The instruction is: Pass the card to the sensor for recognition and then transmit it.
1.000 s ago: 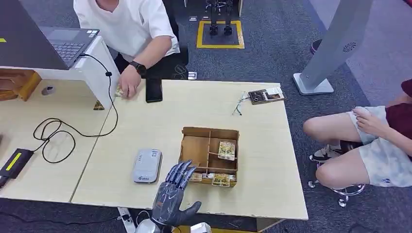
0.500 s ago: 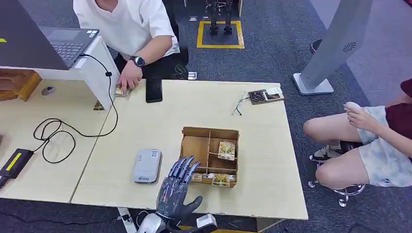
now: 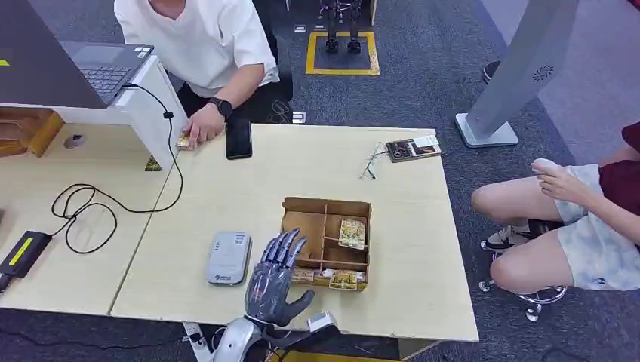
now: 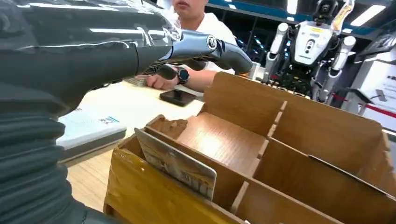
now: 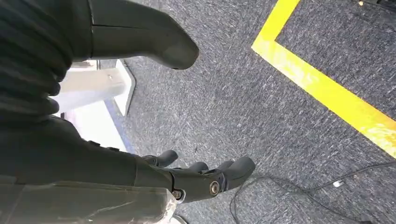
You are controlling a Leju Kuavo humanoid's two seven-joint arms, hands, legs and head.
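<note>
The left hand (image 3: 274, 280) hovered over the tabletop (image 3: 226, 196), its fingers (image 3: 284, 250) spread wide and holding nothing, their tips at the near-left corner of the box (image 3: 327, 243). The card (image 4: 175, 163) nearest them stood on edge in the box's front slot, leaning against the divider, its long axis running along the front wall. It lay just to the right of the fingers and nearer the body than their tips; the left wrist view showed it below the outstretched index finger. The sensor (image 3: 229, 258) lay flat just left of the hand. The right hand (image 5: 196, 177) hung beside the body over the floor, fingers open and holding nothing, so the left was far nearer the card.
</note>
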